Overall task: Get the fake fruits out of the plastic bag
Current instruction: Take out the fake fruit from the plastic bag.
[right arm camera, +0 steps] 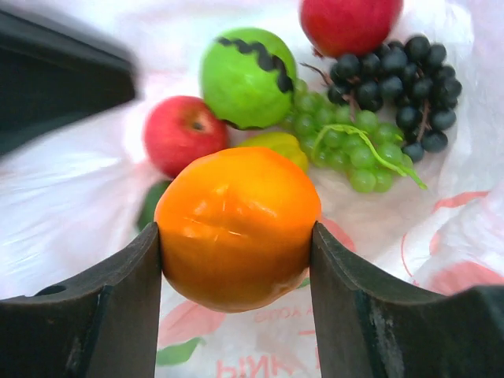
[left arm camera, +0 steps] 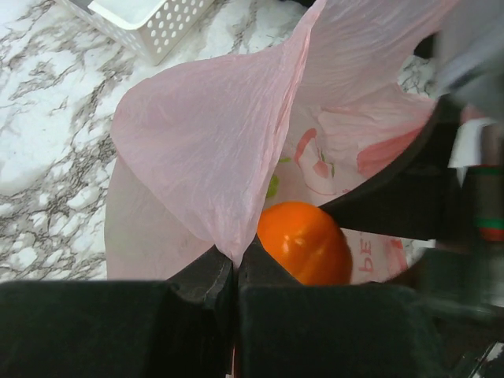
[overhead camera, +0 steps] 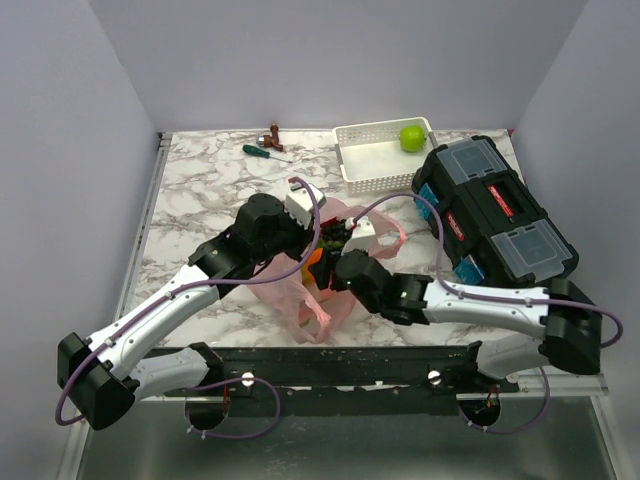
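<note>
The pink plastic bag [overhead camera: 300, 290] lies at the table's middle between both arms. My left gripper [left arm camera: 235, 268] is shut on a fold of the bag's rim [left arm camera: 213, 150] and holds it up. My right gripper [right arm camera: 236, 244] is inside the bag, shut on the orange [right arm camera: 236, 224]; the orange also shows in the left wrist view [left arm camera: 307, 240] and the top view [overhead camera: 318, 268]. Inside the bag lie a green watermelon [right arm camera: 246, 77], two red apples [right arm camera: 181, 134] [right arm camera: 346, 22], a yellow lemon [right arm camera: 276, 144], green grapes [right arm camera: 350, 146] and dark grapes [right arm camera: 402, 79].
A white perforated basket [overhead camera: 372, 170] at the back holds a green fruit [overhead camera: 412, 137]. A black toolbox [overhead camera: 495, 205] stands at the right. A green-handled screwdriver [overhead camera: 262, 152] and a small brown object [overhead camera: 273, 132] lie at the back.
</note>
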